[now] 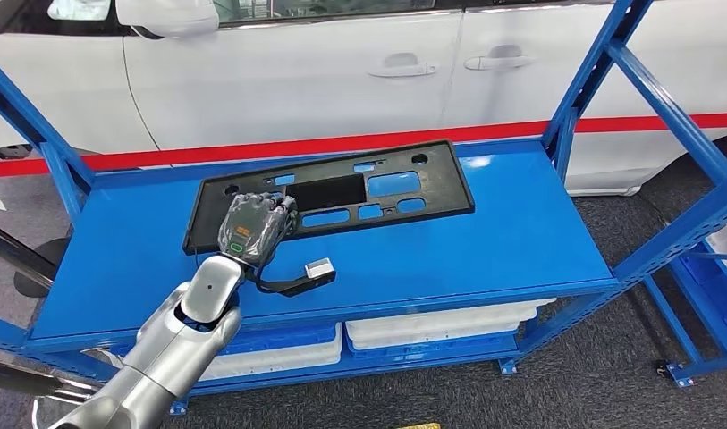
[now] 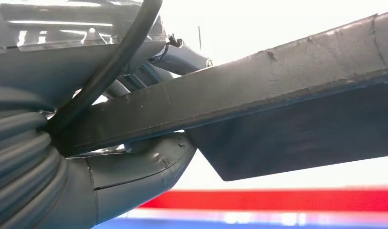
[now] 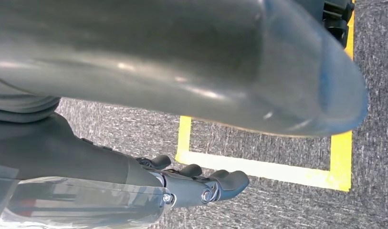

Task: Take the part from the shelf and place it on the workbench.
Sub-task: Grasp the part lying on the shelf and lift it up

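Note:
The part (image 1: 435, 174) is a long flat black panel with several cut-outs, lying on the blue shelf top (image 1: 520, 241). My left hand (image 1: 255, 228) sits over its near left edge. In the left wrist view the panel's edge (image 2: 287, 95) runs between my thumb (image 2: 134, 171) on one face and my fingers (image 2: 182, 57) on the other, so the hand grips it. That end looks slightly raised off the shelf. My right hand (image 3: 196, 183) hangs beside my body above the floor, fingers loosely extended and holding nothing.
A white car (image 1: 297, 80) with a red stripe stands close behind the shelf. Blue uprights and braces (image 1: 646, 98) frame both ends. White trays (image 1: 440, 326) lie on the lower level. Yellow tape (image 3: 263, 167) marks the grey floor.

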`<state>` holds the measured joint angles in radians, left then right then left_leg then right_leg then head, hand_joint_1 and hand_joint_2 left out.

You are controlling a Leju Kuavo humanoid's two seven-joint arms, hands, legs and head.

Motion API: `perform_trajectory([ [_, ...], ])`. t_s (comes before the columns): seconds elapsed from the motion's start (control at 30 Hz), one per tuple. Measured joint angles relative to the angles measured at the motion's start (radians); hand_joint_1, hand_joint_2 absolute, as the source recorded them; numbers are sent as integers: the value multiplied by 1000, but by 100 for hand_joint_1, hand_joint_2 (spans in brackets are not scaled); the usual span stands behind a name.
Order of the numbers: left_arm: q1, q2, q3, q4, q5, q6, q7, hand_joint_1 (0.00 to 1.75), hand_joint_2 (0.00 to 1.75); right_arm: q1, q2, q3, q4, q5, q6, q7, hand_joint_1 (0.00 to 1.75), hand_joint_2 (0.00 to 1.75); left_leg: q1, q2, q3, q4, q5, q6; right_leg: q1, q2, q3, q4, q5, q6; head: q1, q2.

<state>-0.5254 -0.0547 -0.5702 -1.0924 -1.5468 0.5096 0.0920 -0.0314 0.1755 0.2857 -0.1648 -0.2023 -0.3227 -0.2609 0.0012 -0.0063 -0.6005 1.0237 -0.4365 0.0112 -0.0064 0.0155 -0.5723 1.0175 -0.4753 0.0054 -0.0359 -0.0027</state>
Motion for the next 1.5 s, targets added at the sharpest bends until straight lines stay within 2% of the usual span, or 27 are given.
perform_trajectory([
  [0.07,17,6,0,-69,-13,13,2,175,175,0,0,0,0,0,-2,0,0,0,0,0,-1,0,0,0,0,0,-1,0,0,0,0,0],
  [0.17,23,19,-9,-146,-21,-17,24,175,175,-1,0,0,0,0,-2,0,0,0,-1,0,-2,1,0,1,-2,0,-2,-1,0,1,0,0],
  [0.37,15,46,-42,-173,-24,-62,45,175,175,-1,0,0,0,2,-2,-3,0,0,-6,0,-3,5,-3,5,-7,0,-2,-2,1,5,0,0],
  [0.53,11,52,-54,-173,-24,-66,37,175,175,-1,0,0,0,2,-2,-6,0,0,-4,2,-3,-1,6,20,-8,1,-1,-2,3,20,0,0],
  [0.57,9,52,-56,-173,-24,-66,37,175,175,-1,0,0,0,2,-2,-6,0,0,-1,4,-1,-9,13,26,-8,0,-5,9,-9,22,0,0],
  [0.6,6,52,-57,-172,-24,-67,36,175,175,-1,0,0,0,2,-2,-6,0,0,3,6,0,-17,19,31,-8,-1,-17,37,-33,24,0,0],
  [0.7,3,52,-59,-171,-24,-76,29,175,175,-1,0,0,0,0,-4,-5,0,0,4,10,-6,-22,26,37,-12,-4,-89,211,-133,31,0,0],
  [0.73,4,52,-60,-170,-24,-81,24,175,175,-1,0,-1,0,-2,-4,-5,0,0,4,11,-10,-19,27,36,-14,-4,-106,254,-145,34,0,0],
  [0.77,5,52,-62,-170,-24,-87,20,175,175,-1,0,-1,0,-2,-4,-5,0,0,5,12,-13,-16,28,36,-16,-5,-107,263,-137,37,0,0],
  [0.8,5,52,-65,-170,-24,-91,17,175,175,-1,0,-1,0,-3,-4,-5,0,0,6,13,-18,-11,28,34,-19,-7,-89,233,-111,39,0,0],
  [0.87,5,52,-67,-170,-24,-98,15,175,175,-2,-2,-1,0,-3,-4,-5,0,0,7,12,-27,0,28,27,-23,-11,-18,102,-54,42,0,0],
  [0.9,5,52,-68,-170,-24,-99,15,175,175,-2,-2,-1,0,-3,-4,-5,0,0,7,12,-31,5,29,21,-22,-11,8,51,-34,39,0,0],
  [0.93,4,52,-69,-170,-24,-99,14,175,175,-2,-3,-1,0,-3,-4,-6,0,0,6,12,-34,8,32,13,-20,-10,21,22,-26,35,0,0],
  [1.03,3,54,-72,-169,-24,-100,13,175,175,-4,-3,-1,0,-2,-5,-6,0,0,5,10,-42,9,43,-9,-17,-8,10,14,-14,16,0,0],
  [1.07,3,54,-73,-169,-24,-101,13,175,175,-5,-3,-1,0,-1,-5,-6,0,0,6,9,-48,16,33,-15,-18,-9,5,12,-8,7,0,0],
  [1.1,2,55,-74,-168,-24,-101,12,175,175,-5,-3,-1,0,0,-5,-6,0,0,8,9,-58,40,8,-20,-19,-10,-2,9,0,-3,0,0],
  [1.13,2,56,-74,-168,-24,-101,12,175,175,-5,-3,-1,0,0,-5,-6,0,0,10,8,-74,86,-33,-24,-20,-12,-11,7,9,-11,0,0],
  [1.2,2,57,-74,-167,-24,-101,12,175,175,-5,-3,-1,0,0,-5,-5,0,0,11,8,-111,218,-126,-31,-16,-13,-34,8,25,-19,0,0],
  [1.23,3,58,-74,-167,-24,-101,12,175,175,-5,-3,-1,0,0,-5,-5,0,0,11,8,-120,272,-151,-33,-14,-13,-46,9,34,-20,0,0],
  [1.27,4,59,-74,-166,-24,-101,12,175,175,-5,-3,-1,0,0,-5,-5,0,0,11,8,-114,297,-155,-33,-12,-14,-58,10,42,-20,0,0],
  [1.3,4,59,-74,-166,-24,-101,12,175,175,-5,-3,-1,0,0,-5,-5,0,0,11,8,-90,283,-138,-31,-10,-13,-69,11,51,-19,0,0],
  [1.33,3,60,-74,-166,-24,-101,12,175,175,-5,-3,-1,0,0,-5,-5,0,0,11,8,-47,233,-111,-27,-9,-13,-79,13,58,-17,0,0],
  [1.37,2,60,-74,-166,-24,-101,12,175,175,-5,-3,-1,0,0,-5,-5,0,0,10,7,6,158,-93,-22,-9,-13,-87,14,65,-15,0,0],
  [1.4,1,60,-74,-166,-24,-101,12,175,175,-5,-3,-1,0,0,-5,-5,0,0,8,7,57,82,-85,-17,-7,-13,-93,16,72,-10,0,0],
  [1.43,0,60,-74,-166,-24,-101,12,175,175,-5,-3,-1,0,0,-5,-6,0,0,5,6,92,27,-85,-12,-7,-13,-96,15,80,-4,0,0],
  [1.47,-2,60,-74,-166,-24,-101,13,175,175,-6,-2,-1,0,0,-5,-6,0,0,2,5,109,-5,-90,-9,-8,-13,-97,14,88,2,0,0],
  [1.5,-2,60,-74,-166,-24,-101,13,175,175,-5,-2,-1,0,0,-5,-6,0,0,-1,5,111,-14,-88,-5,-8,-13,-97,10,96,9,0,0],
])
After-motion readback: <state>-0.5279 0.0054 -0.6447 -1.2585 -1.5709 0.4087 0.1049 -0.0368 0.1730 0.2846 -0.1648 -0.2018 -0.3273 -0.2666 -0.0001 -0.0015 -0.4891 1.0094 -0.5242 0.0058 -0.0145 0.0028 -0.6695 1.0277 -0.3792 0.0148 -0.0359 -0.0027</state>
